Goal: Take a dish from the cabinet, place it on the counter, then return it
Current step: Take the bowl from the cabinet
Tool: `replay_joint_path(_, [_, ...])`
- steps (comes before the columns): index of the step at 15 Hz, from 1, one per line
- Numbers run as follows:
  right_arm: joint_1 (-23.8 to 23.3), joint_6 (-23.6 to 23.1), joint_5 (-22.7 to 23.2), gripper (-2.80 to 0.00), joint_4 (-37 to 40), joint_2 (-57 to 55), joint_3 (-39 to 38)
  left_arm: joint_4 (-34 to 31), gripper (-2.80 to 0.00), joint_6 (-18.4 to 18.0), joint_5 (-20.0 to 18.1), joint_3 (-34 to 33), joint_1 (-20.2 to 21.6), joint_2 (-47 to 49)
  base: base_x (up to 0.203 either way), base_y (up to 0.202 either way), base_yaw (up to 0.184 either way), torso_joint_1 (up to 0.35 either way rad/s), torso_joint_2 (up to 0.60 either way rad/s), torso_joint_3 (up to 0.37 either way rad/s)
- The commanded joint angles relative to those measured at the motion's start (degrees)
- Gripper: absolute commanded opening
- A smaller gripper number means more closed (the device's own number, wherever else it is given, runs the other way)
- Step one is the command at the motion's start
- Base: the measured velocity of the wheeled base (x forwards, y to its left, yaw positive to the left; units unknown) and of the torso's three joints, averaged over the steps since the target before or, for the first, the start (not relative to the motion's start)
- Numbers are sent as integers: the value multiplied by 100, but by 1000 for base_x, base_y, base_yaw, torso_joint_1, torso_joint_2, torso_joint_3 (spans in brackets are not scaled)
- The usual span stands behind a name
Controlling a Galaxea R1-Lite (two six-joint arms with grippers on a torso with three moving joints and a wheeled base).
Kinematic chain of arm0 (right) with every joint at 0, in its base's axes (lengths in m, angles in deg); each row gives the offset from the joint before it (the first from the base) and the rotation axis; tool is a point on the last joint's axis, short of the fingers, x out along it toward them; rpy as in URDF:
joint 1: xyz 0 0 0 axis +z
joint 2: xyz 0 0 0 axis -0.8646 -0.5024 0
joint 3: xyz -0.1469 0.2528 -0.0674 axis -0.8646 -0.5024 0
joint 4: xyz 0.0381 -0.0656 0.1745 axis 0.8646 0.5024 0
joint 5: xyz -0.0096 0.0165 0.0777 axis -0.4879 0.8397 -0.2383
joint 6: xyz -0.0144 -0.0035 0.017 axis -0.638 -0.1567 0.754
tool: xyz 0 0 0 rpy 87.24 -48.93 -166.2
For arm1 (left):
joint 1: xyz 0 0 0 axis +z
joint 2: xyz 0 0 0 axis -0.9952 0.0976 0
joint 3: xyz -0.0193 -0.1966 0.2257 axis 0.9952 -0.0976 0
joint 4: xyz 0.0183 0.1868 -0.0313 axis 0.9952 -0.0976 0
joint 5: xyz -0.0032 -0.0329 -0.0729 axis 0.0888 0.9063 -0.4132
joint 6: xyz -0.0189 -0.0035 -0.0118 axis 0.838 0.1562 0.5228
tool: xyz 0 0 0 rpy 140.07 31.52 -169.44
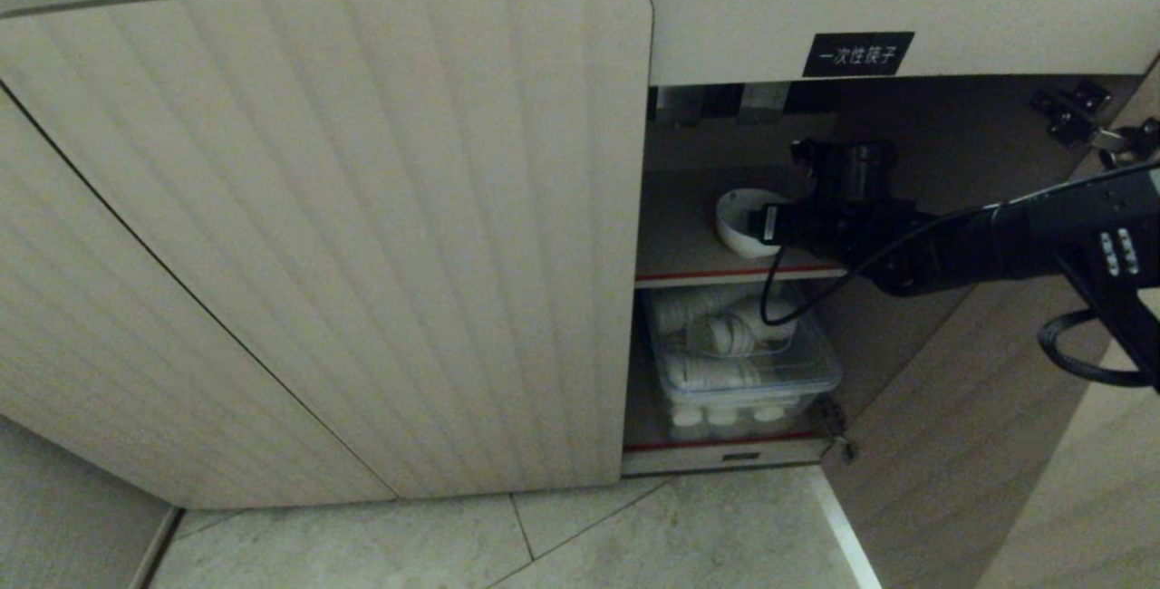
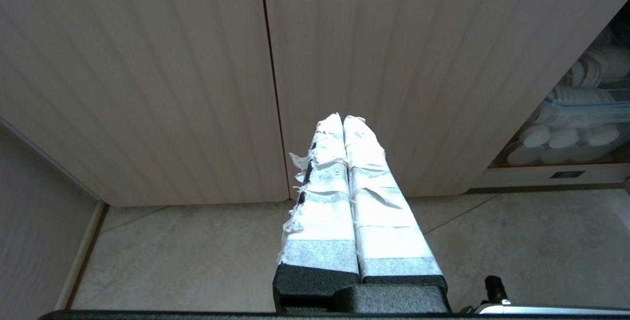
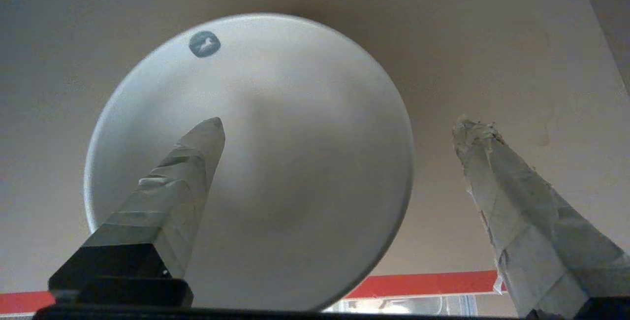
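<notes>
The dish [image 1: 745, 219], right of frame centre on the cabinet [image 1: 362, 236] shelf [image 1: 689, 255], looks stiff, glazed, slippery and breakable; grip its rim. The right gripper [image 3: 339, 128] straddles that rim, fingers wide, one inside

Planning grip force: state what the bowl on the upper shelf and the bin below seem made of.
Bowl: likely glazed ceramic; smooth white surface with soft sheen and a small printed mark. Bin: clear plastic, seemingly; white cups show through its walls.
</notes>
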Motion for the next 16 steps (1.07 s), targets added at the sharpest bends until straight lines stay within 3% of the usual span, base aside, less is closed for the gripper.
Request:
replay_joint_path(1, [5, 2, 0, 0, 5, -19, 34, 2, -280, 3, 5, -7, 1, -2, 0, 0, 0, 0, 0, 0])
replay_joint_path(16, [-2, 134, -26, 0, 963, -107, 699, 2, -280, 3, 5, -7, 1, -2, 0, 0, 0, 0, 0, 0])
